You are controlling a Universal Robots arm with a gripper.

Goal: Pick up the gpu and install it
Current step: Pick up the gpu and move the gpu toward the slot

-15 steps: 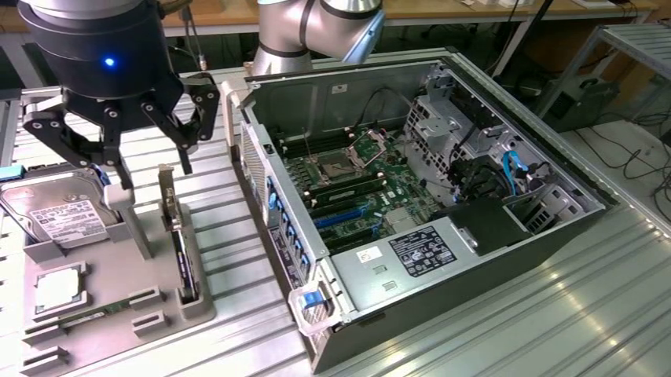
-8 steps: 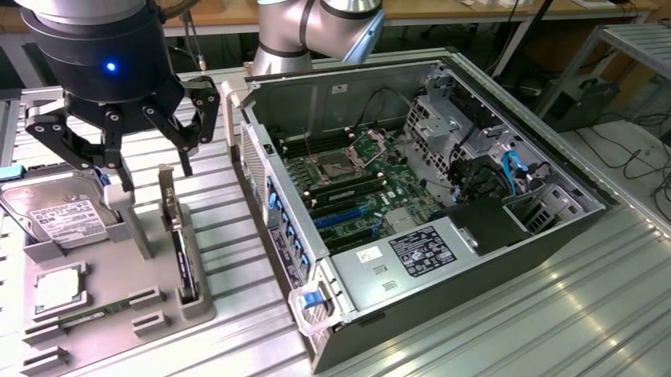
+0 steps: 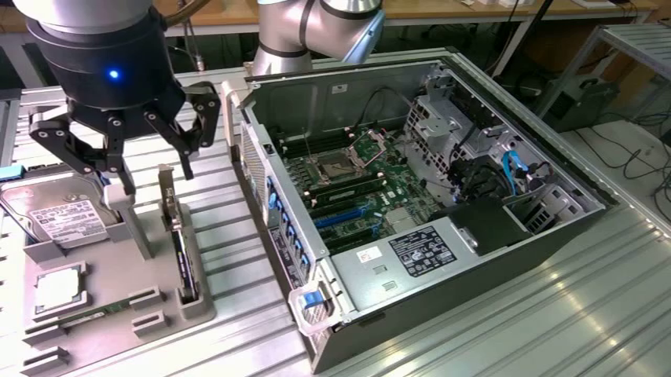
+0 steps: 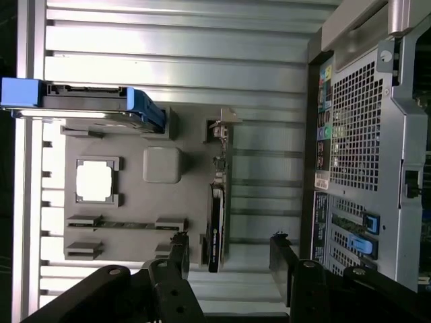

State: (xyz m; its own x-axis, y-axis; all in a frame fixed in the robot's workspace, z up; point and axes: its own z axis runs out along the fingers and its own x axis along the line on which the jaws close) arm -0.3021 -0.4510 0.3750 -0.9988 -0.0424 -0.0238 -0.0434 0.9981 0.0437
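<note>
Bright, even light; glare streaks the ribbed table (image 3: 545, 314) at the exterior view's lower right (computer case (image 3: 304, 94) darker inside); wrist view's square chip (image 4: 93, 182) blown white.

Nothing can be read on the hard drive label (image 3: 68, 218) or the case stickers (image 3: 423, 251).
</note>
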